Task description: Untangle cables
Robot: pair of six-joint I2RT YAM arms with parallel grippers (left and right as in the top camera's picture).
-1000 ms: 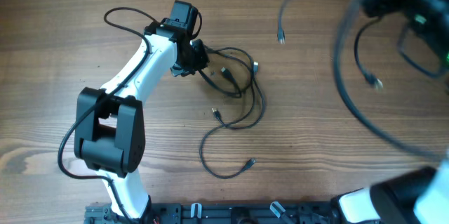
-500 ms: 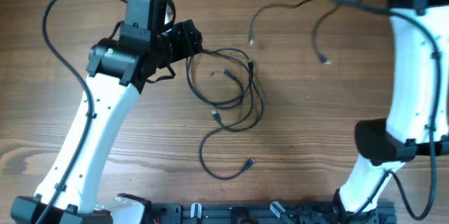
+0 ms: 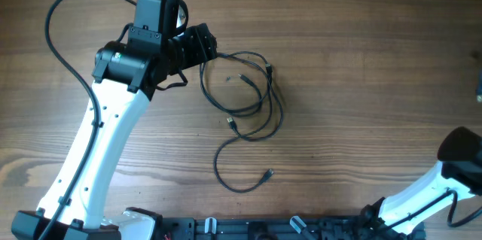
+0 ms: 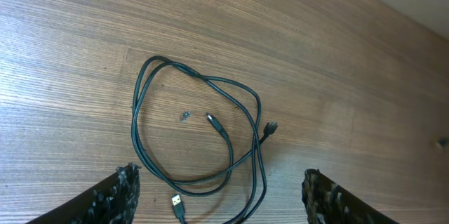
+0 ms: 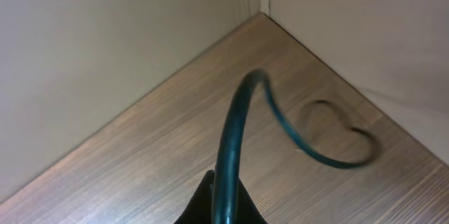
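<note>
Several thin black cables [image 3: 269, 95] lie loose on the wooden table [image 3: 361, 82], near its middle, in overlapping loops. We count a wider loop at the top and a smaller open curl below it, ending in a small plug [image 3: 269, 172] towards the near edge. Other plugs lie inside and beside the upper loop; which strand each one belongs to we cannot tell.

Just beside the upper-left bend of the loops hangs the left gripper [image 3: 205, 47]. From its wrist camera we see its fingers [image 4: 116, 196] standing wide apart at the two lower corners, with nothing between them and the cables flat on the wood underneath. The left arm [image 3: 105, 142] reaches up to it from the near left corner.

Well apart from all this, the right gripper [image 5: 223, 213] is pressed together on a single cable [image 5: 231, 126], which rises from between the tips, arches over and curls away, blurred. Beneath it two pale walls [image 5: 105, 55] meet over a corner of wood. From overhead only part of the right arm [image 3: 422, 195] shows, at the near right.
</note>
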